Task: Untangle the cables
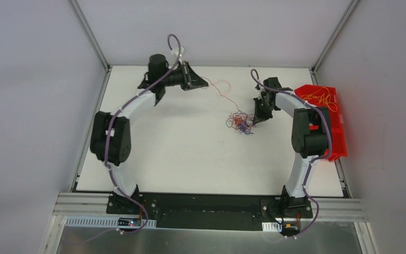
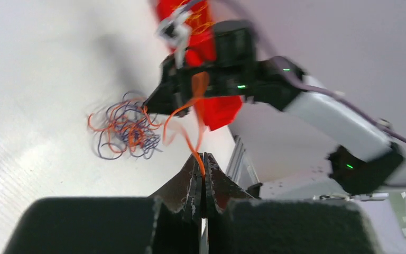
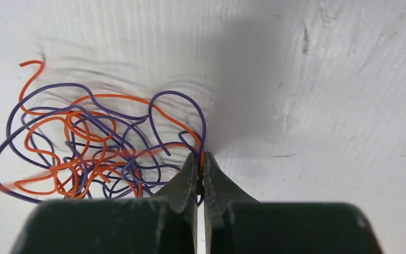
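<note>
Top external view gives us the whole bench (image 1: 190,159). The cables (image 1: 239,123) lie as a small knot of orange and purple loops near the middle of it, a little toward the right side. The right end effector (image 1: 256,123) points down at the right edge of this knot. In the right wrist view we see its jaws pressed together on the outer loops of the cables (image 3: 95,148), where an orange wire and a purple wire pass between the tips.

The left end effector (image 1: 205,83) is at the far side of the bench, well apart from the knot. In the left wrist view its jaws are closed on one orange strand (image 2: 189,142), which runs through the air toward the knot.

A red bin (image 1: 339,138) stands at the right edge of the bench, and some yellow wires (image 1: 320,98) lie inside it.
</note>
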### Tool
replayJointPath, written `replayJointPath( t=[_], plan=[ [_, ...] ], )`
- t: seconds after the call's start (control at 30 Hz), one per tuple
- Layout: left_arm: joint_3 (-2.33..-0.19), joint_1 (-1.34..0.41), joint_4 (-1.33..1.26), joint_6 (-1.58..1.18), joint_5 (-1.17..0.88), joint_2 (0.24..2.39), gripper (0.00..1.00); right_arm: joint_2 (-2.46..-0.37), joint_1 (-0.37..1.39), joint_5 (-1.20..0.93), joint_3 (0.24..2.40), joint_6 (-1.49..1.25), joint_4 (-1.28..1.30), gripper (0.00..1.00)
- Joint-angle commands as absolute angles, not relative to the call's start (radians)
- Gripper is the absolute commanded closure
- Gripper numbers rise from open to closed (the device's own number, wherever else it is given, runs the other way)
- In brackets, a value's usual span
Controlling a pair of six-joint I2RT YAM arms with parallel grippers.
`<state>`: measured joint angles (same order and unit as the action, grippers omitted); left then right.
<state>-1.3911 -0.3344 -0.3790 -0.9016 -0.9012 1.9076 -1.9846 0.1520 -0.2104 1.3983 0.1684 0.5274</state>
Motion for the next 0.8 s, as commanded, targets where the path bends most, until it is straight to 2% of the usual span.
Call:
replayJointPath(
  t=[0.0,0.23,0.27,0.37,0.43,0.57,0.6,0.7,0.77],
  plan=[
    [-1.391,-0.252,-0.317,-0.883,-1.067,1.664,1.00,-1.902,0.147,-0.084,1.365,0.251,0.558,1.00],
    [-1.546,-0.072,-0.190,-0.855,-1.133,1.492,1.00,-1.884,0.143,-0.018,1.340,0.300,0.580,1.00],
    [-1.572,-0.050,-0.181,-0.853,-1.139,1.476,1.00,-1.881,0.143,-0.016,1.334,0.301,0.583,0.98],
    [-1.644,-0.006,-0.156,-0.854,-1.149,1.444,1.00,-1.870,0.140,-0.049,1.332,0.295,0.596,0.80],
    [-1.669,0.024,-0.149,-0.858,-1.155,1.427,1.00,-1.854,0.140,-0.078,1.332,0.288,0.600,0.79],
    [-1.677,0.035,-0.148,-0.865,-1.150,1.394,1.00,-1.799,0.131,-0.224,1.354,0.266,0.633,0.79],
    [-1.676,0.040,-0.145,-0.863,-1.144,1.389,1.00,-1.780,0.130,-0.258,1.356,0.270,0.635,0.82],
    [-1.678,0.069,-0.148,-0.869,-1.114,1.374,1.00,-1.733,0.131,-0.285,1.349,0.298,0.636,1.00],
    [-1.703,0.098,-0.154,-0.876,-1.090,1.370,1.00,-1.724,0.131,-0.239,1.341,0.323,0.640,1.00]
  ],
)
